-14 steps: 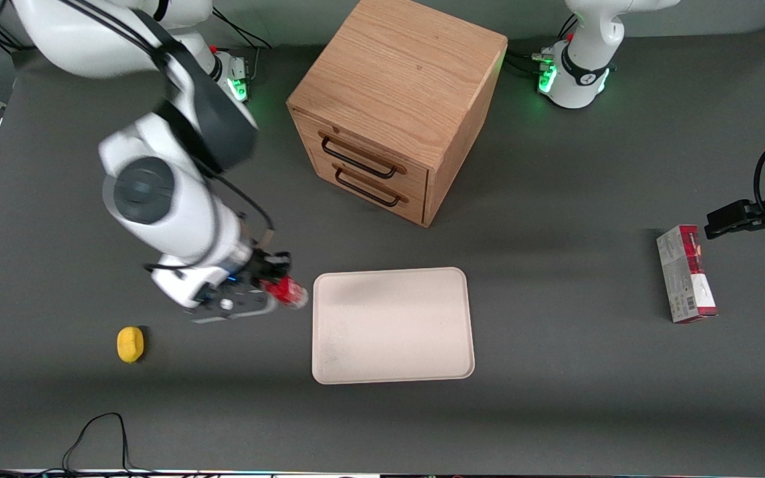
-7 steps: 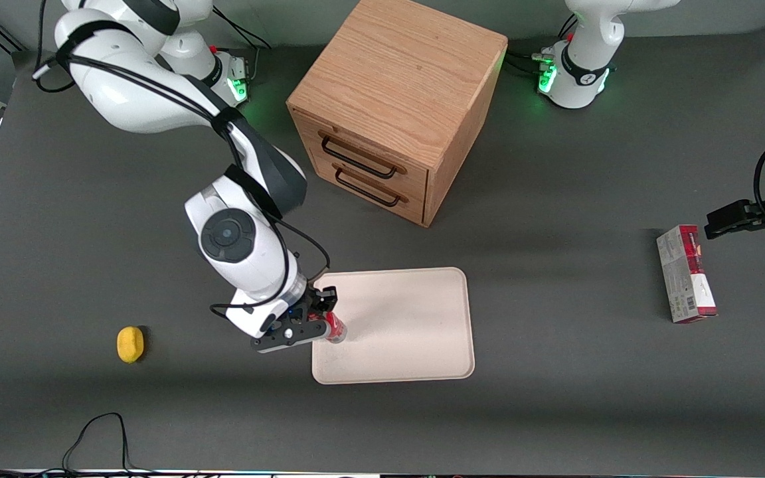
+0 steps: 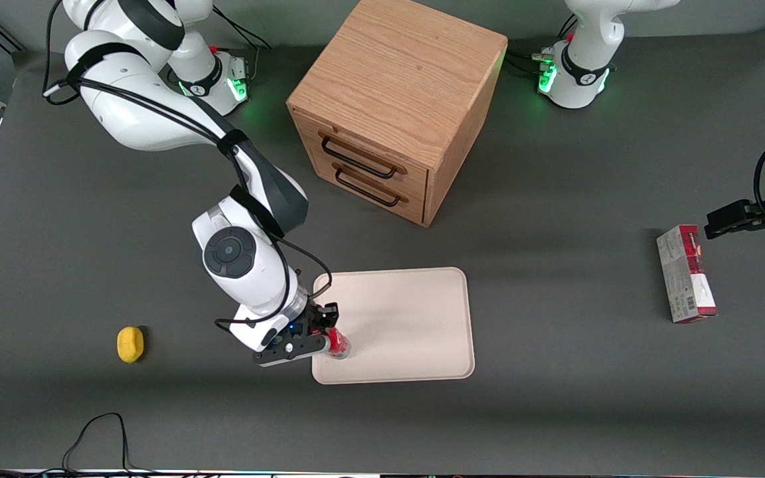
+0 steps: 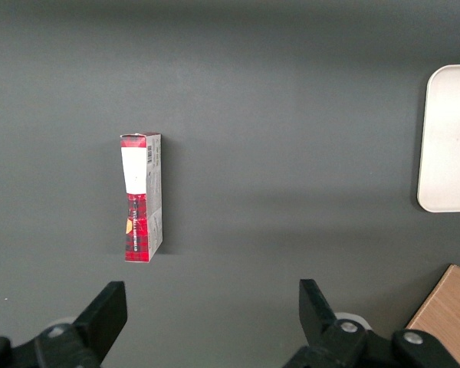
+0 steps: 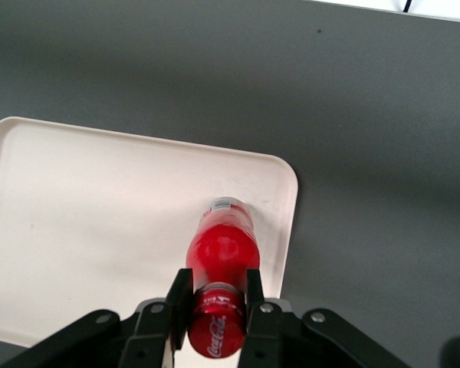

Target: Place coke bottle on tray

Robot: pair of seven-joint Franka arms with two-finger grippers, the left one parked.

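You have carried the coke bottle (image 3: 339, 343) from beside the tray (image 3: 416, 318) to over its corner nearest the lemon (image 3: 130, 344), so only lowering and release remain, I judge. Your gripper (image 5: 217, 300) is clamped on the bottle's neck, base pointing down toward the tray. Around the tray lies dark grey table (image 3: 555, 398); the wooden drawer cabinet (image 3: 396, 106) stands well apart.

Dark grey matte table (image 3: 555, 398), bearing a cream-white rectangular tray (image 3: 409, 325), oak two-drawer cabinet (image 3: 396, 106), yellow lemon (image 3: 130, 344), red-and-grey carton (image 3: 685, 273) toward the parked arm's end.

Gripper (image 3: 327, 340) above the tray's corner nearest the lemon.
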